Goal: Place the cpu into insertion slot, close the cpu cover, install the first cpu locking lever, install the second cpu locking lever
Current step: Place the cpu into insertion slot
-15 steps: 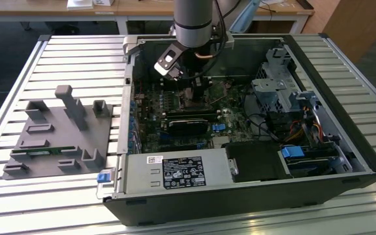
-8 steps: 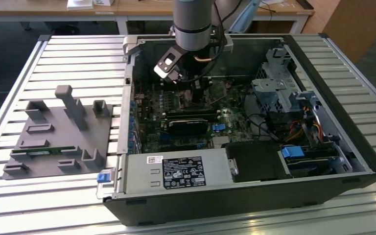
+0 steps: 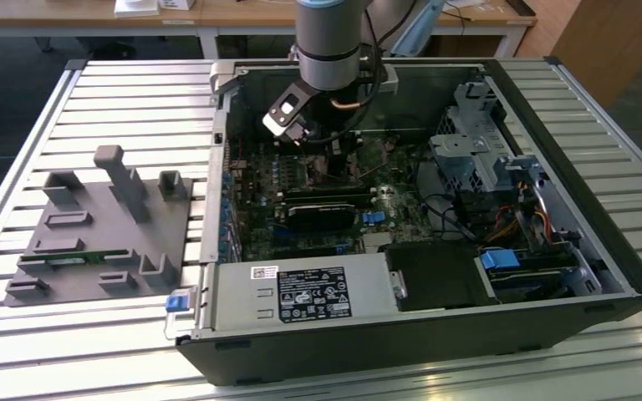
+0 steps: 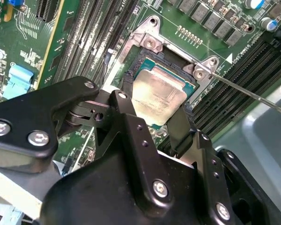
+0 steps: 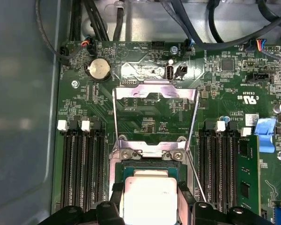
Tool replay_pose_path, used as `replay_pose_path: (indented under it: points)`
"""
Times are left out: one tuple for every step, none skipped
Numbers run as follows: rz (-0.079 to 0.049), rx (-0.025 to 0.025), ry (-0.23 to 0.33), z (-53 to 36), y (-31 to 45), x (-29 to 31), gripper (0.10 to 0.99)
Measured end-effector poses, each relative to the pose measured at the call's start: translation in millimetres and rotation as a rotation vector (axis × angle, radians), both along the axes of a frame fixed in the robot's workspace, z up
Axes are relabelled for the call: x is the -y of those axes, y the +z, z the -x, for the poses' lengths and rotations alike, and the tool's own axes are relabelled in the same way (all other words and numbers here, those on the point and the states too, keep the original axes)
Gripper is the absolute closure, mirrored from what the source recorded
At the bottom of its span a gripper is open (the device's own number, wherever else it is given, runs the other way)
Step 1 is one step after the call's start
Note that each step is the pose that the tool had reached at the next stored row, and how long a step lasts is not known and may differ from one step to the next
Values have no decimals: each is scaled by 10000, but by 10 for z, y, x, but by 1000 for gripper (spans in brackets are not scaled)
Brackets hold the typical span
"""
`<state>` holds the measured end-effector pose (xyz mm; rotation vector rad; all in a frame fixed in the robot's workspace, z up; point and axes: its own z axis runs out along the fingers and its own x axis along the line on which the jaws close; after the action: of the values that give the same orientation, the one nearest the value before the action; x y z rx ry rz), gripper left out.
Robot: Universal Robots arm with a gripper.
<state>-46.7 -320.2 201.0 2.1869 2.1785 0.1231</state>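
In the exterior view the arm (image 3: 327, 42) reaches down from above into an open computer case (image 3: 410, 347) that lies on a slatted table (image 3: 76, 351). Its tool end sits over the green board towards the case's far side, and a grey fixture (image 3: 98, 225) lies well apart at the exterior view's left. In the second wrist view the gripper (image 4: 154, 112) straddles the cpu (image 4: 159, 93). One black finger (image 4: 124, 112) lies against one edge of the chip and the other against the opposite edge, so the claw stands open around the chip across its width. The chip lies flat within the insertion slot (image 4: 150, 44), its silver top facing the camera and the slot's metal rim around it (whether it is fully seated or a hair above the contacts I cannot tell). A thin locking lever (image 4: 253, 96) runs off beside the slot, unlatched. In the first wrist view the cpu (image 5: 150, 199) again lies directly between the fingers. The cpu cover (image 5: 154, 90) is swung open beyond the slot's hinged edge (image 5: 152, 151), on the side away from the claw, with its window showing bare board. Memory slots (image 5: 82, 164) flank the socket on both sides. So the chip is straight under the claw, and the cover is not yet closed.
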Motion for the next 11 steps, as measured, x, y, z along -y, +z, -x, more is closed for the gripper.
replay_pose_path:
  points:
    - [1, -2, 0, 0, -7, 0, 549]
    - [1, -4, -2, 0, -14, 0, 549]
    - [2, -6, -4, 0, -23, 0, 549]
    - [3, -8, -7, 0, -32, 0, 549]
    - [2, -11, -8, 0, -41, 0, 549]
    - [3, -13, -10, 0, -48, 0, 549]
    - [3, -14, -12, 0, -55, 0, 549]
    - [3, -15, -12, -1, -61, 0, 549]
    - [3, -18, -13, -2, -66, 0, 549]
    - [4, -21, -14, -2, -72, 0, 549]
    - [5, -25, -15, -2, -77, 1, 549]
